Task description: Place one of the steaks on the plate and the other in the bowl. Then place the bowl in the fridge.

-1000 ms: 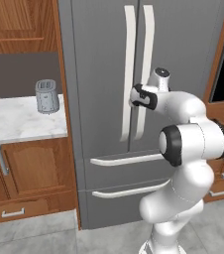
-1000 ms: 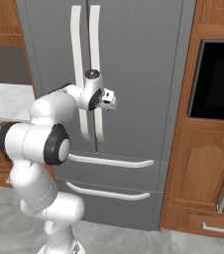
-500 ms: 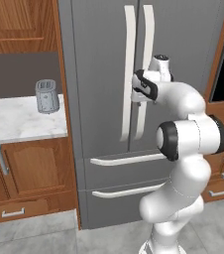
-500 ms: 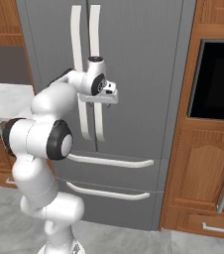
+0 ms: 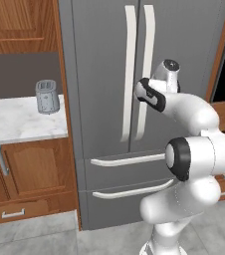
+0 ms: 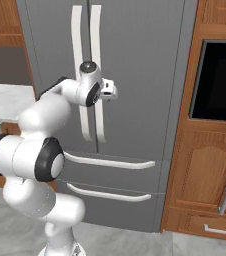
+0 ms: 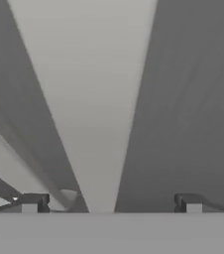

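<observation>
Fridge [image 5: 104, 74] doors, at twelve o'clock, are being kept shut while the wide-open, empty claw [image 7: 109, 201] is being drawn back from the right-hand handle [image 7: 91, 99]; opening is being prepared.

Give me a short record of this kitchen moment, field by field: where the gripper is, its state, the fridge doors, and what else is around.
gripper position: gripper raised at the fridge's right door handle, the pale handle running up between its fingertips in the hand view
gripper state: open, holding nothing
fridge: both upper doors shut, two drawers below shut
counter: marble top left of the fridge, with a grey toaster on it
oven: dark window in the wooden cabinets right of the fridge
</observation>
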